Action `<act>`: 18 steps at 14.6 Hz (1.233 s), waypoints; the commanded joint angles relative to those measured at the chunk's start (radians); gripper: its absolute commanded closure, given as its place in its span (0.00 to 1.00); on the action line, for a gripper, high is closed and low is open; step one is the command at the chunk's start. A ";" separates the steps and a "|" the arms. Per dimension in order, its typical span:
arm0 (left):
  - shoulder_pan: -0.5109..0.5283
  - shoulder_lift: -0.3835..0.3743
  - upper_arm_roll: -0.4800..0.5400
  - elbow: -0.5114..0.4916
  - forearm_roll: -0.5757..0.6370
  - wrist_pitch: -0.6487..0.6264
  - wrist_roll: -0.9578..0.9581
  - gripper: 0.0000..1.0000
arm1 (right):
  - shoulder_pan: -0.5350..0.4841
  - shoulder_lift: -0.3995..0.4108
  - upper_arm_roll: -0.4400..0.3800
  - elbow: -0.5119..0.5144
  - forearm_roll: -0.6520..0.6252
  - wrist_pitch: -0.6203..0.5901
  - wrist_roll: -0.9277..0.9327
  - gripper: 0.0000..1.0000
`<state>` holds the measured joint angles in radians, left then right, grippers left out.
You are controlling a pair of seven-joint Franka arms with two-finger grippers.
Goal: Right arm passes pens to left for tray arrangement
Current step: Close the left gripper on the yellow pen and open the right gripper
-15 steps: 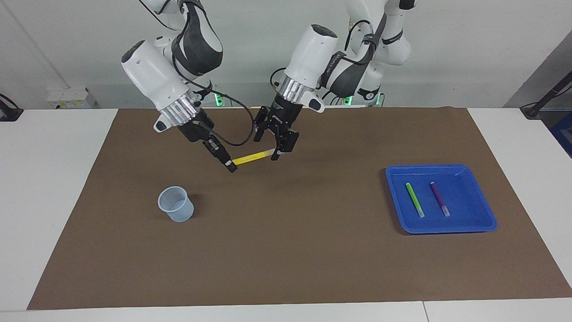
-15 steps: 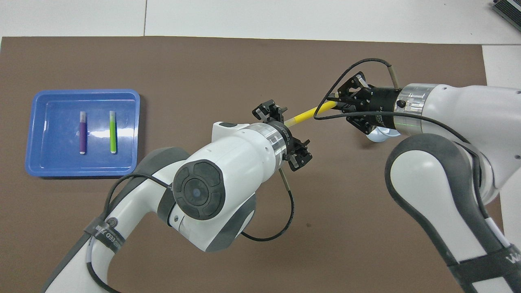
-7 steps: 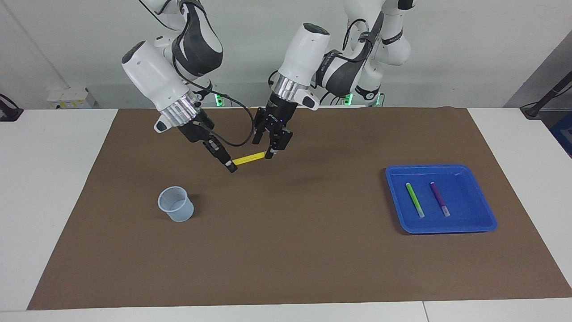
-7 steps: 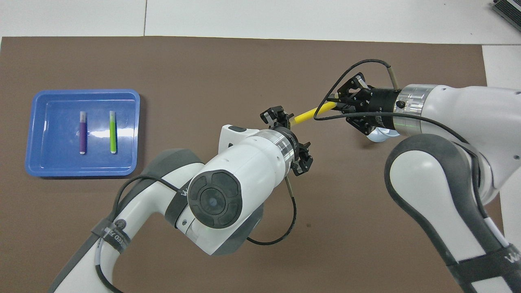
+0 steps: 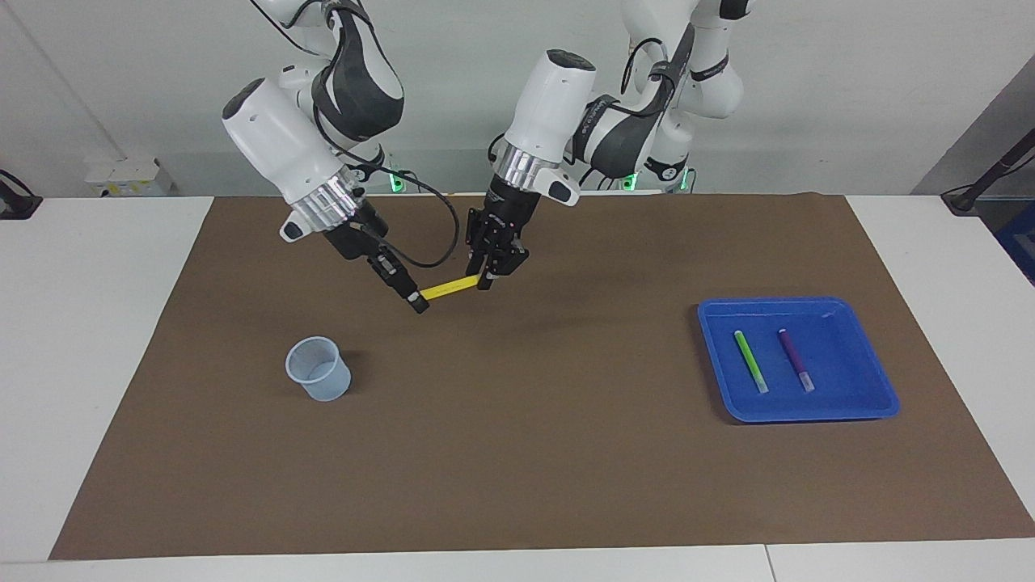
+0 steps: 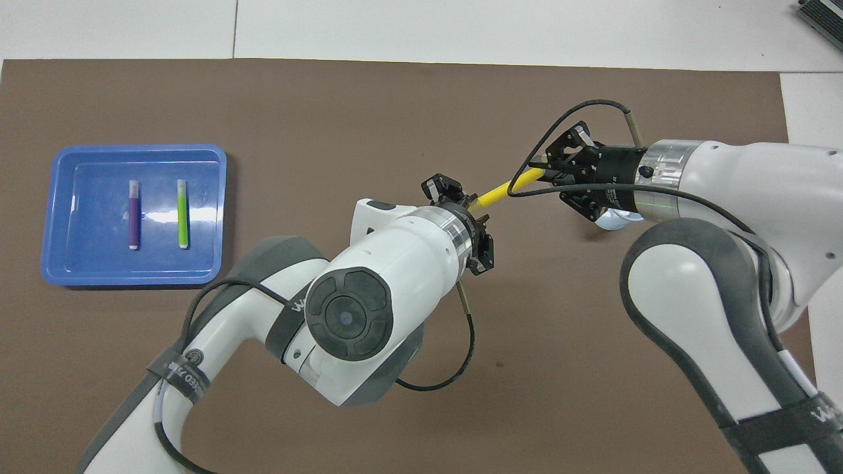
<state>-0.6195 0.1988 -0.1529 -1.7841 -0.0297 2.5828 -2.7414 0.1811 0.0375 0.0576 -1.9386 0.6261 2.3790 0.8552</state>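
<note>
Fingers first, in the facing view: the right gripper [image 5: 418, 302] pinches one end of the slim yellow marker pen [image 5: 449, 287], and the left gripper [image 5: 486, 280] has its fingers drawn in around the pen's other end, but only the right gripper holds it so far, up in the air over the brown mat on the table [image 5: 97, 339]. The pen lies nearly level between them. To do the handover well, I judge the right fingers should part only once the left grip is firm, then back away along the pen's own line so it is not twisted. The small translucent pale-blue cup [image 5: 319, 369] stands well apart, toward the right arm's end. The shallow bright blue plastic tray [image 5: 877, 380] sits toward the left arm's end, with the bright green marker pen [image 5: 750, 360] and the purple marker pen [image 5: 796, 359] lying side by side in it, apart.

In the overhead view, the yellow marker pen [image 6: 502, 189] bridges the left gripper [image 6: 475, 205] and the right gripper [image 6: 541, 170]. In the tray [image 6: 53, 224], bare floor beside the green pen [image 6: 182, 213] looks the natural place for the third, laid parallel to it and the purple pen [image 6: 134, 216].
</note>
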 commanded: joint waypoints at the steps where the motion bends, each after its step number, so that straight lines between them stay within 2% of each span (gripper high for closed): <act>1: -0.019 -0.004 0.006 0.005 0.040 -0.036 -0.118 0.86 | 0.003 -0.010 0.004 -0.010 0.030 0.040 0.005 1.00; 2: -0.019 -0.004 0.007 0.005 0.042 -0.038 -0.119 0.96 | 0.001 -0.010 0.004 -0.010 0.030 0.040 0.005 1.00; 3: -0.019 -0.004 0.007 0.005 0.046 -0.038 -0.119 1.00 | 0.003 -0.010 0.004 -0.010 0.030 0.040 0.005 1.00; 9: -0.019 -0.004 0.006 0.009 0.062 -0.038 -0.118 1.00 | 0.003 -0.010 0.004 -0.010 0.030 0.040 0.005 1.00; 10: -0.019 -0.004 0.007 0.009 0.062 -0.038 -0.119 1.00 | 0.003 -0.010 0.004 -0.010 0.030 0.040 0.005 0.77; 11: -0.019 -0.004 0.007 0.009 0.062 -0.038 -0.119 1.00 | 0.003 -0.011 0.004 -0.010 0.030 0.036 0.010 0.01; 13: -0.019 -0.004 0.007 0.012 0.065 -0.049 -0.116 1.00 | 0.003 -0.011 0.004 -0.010 0.029 0.037 0.010 0.00; 16: -0.014 -0.001 0.003 0.046 0.137 -0.127 -0.098 1.00 | 0.000 -0.010 0.002 -0.010 0.026 0.040 -0.017 0.00; 18: -0.011 -0.004 0.001 0.058 0.136 -0.170 0.007 1.00 | -0.017 -0.010 -0.002 -0.010 0.012 0.023 -0.130 0.00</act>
<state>-0.6219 0.1985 -0.1570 -1.7523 0.0658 2.4747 -2.7200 0.1795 0.0365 0.0568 -1.9383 0.6265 2.3979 0.8199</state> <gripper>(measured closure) 0.828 0.066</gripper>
